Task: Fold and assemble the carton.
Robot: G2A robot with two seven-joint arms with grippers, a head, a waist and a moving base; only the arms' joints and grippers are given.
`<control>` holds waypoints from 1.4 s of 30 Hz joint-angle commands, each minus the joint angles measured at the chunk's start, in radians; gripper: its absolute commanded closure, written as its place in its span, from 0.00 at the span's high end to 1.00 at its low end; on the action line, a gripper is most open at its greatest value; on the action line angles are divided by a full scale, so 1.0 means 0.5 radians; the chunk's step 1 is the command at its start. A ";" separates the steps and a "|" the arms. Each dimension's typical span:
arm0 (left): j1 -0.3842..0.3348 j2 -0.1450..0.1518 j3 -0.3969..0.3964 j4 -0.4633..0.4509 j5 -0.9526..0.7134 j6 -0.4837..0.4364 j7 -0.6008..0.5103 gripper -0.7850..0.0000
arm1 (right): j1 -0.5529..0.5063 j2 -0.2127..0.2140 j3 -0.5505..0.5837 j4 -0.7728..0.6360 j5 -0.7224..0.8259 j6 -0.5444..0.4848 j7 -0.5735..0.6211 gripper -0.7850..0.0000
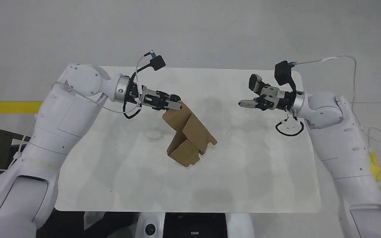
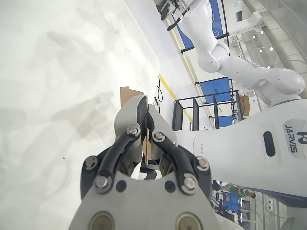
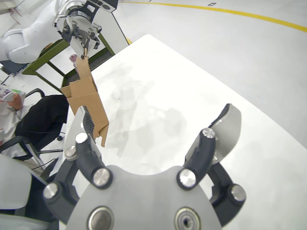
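our left gripper (image 2: 144, 111), nearest the lens, is clenched on the edge of one flap (image 2: 146, 148). around the middle of the white table (image 1: 256, 178) the brown carton (image 1: 189, 138) hangs tilted from that grip, only partly opened out, flaps loose and no end closed, so we judge the job barely begun, with squaring the body and tucking every flap left to do. our right gripper (image 3: 156, 120) sits released and empty above the table, well apart from the carton.

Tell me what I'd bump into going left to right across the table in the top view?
left gripper, jaws shut on a flap → carton → right gripper, jaws open
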 commanded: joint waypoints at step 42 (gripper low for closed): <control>-0.165 0.120 0.465 -0.084 -0.374 -0.217 0.217 0.00 | 0.813 0.170 -1.729 -0.168 0.921 0.001 0.105 0.33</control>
